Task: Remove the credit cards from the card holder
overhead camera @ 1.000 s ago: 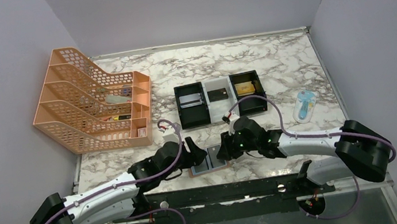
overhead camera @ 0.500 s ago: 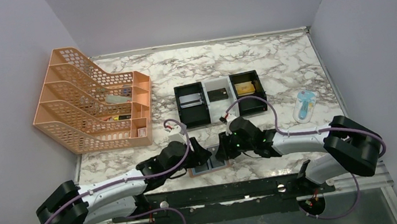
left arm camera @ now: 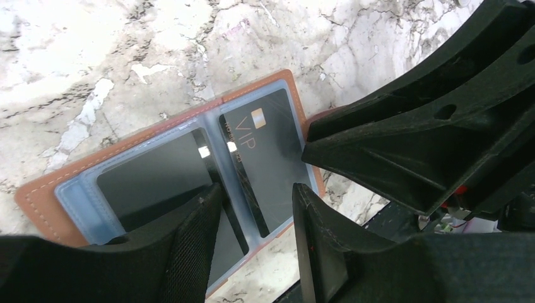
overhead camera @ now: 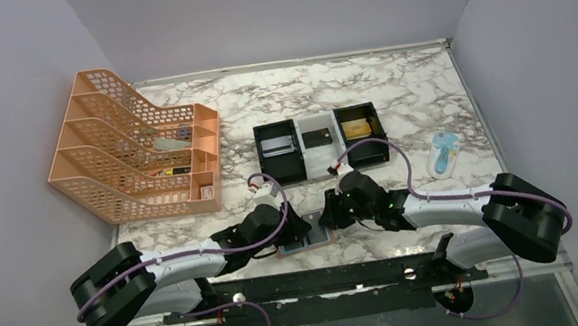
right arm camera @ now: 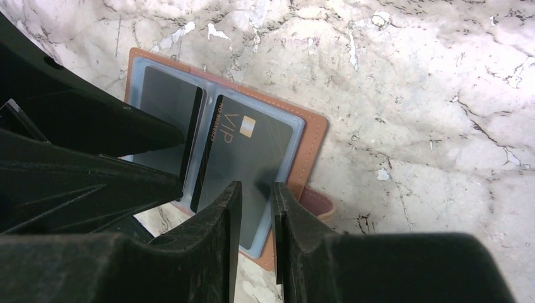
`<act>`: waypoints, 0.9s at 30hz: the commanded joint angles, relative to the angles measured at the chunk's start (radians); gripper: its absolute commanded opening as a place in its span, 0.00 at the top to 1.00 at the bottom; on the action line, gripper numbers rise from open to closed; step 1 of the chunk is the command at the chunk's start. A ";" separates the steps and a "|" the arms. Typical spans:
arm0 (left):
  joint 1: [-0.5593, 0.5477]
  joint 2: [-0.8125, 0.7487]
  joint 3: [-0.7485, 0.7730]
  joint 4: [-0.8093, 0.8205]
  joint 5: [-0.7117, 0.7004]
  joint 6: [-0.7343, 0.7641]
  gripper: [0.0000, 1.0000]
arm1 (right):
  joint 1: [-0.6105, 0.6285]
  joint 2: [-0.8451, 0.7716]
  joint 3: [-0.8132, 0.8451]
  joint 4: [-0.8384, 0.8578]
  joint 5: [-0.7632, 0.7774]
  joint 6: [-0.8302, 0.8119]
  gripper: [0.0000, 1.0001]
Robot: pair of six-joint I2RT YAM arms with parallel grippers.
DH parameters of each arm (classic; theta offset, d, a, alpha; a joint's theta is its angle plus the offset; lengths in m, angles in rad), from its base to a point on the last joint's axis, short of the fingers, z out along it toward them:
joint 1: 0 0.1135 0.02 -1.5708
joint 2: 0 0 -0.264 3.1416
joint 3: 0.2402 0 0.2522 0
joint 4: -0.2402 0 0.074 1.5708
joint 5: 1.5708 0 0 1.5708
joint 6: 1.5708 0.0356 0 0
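The card holder [overhead camera: 309,240] lies open and flat near the table's front edge, tan leather [right arm camera: 310,137] around light-blue sleeves. Two dark credit cards sit in the sleeves: one marked VIP [left arm camera: 268,148] [right arm camera: 246,148], one plain [left arm camera: 154,183] [right arm camera: 165,101]. My left gripper [left arm camera: 252,205] [overhead camera: 297,228] hangs open over the fold and the VIP card's near edge, nothing between its fingers. My right gripper [right arm camera: 255,192] [overhead camera: 329,216] comes in from the other side. Its jaws are narrowly open over the VIP card's lower corner, and I cannot tell whether they touch it. The two grippers stand close together.
A black-and-white three-compartment tray [overhead camera: 283,178] with cards in it stands behind the holder. An orange mesh file rack [overhead camera: 136,145] fills the back left. A small blue-and-white object [overhead camera: 443,153] lies at the right. The black front rail [overhead camera: 326,280] is just below the holder.
My left arm has reached further right, over the holder, and its jaws have narrowed. My right gripper's jaws have closed a little and it has barely moved.
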 commanded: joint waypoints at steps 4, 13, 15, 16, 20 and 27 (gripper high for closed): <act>0.002 0.056 0.000 0.118 0.045 -0.015 0.54 | 0.000 0.005 -0.033 0.016 0.058 0.045 0.79; -0.001 0.117 0.000 0.152 0.070 -0.035 0.58 | 0.000 -0.005 -0.051 0.003 0.068 0.043 0.80; -0.001 0.115 -0.006 0.157 0.070 -0.037 0.59 | 0.000 -0.004 -0.052 0.003 0.069 0.042 0.80; -0.001 0.114 -0.009 0.158 0.070 -0.039 0.59 | 0.000 -0.004 -0.052 -0.002 0.074 0.039 0.80; -0.001 0.114 -0.019 0.160 0.069 -0.051 0.61 | 0.000 -0.009 -0.051 -0.007 0.076 0.037 0.80; -0.011 0.113 -0.046 0.187 0.026 -0.096 0.64 | -0.001 0.004 -0.055 -0.005 0.071 0.040 0.80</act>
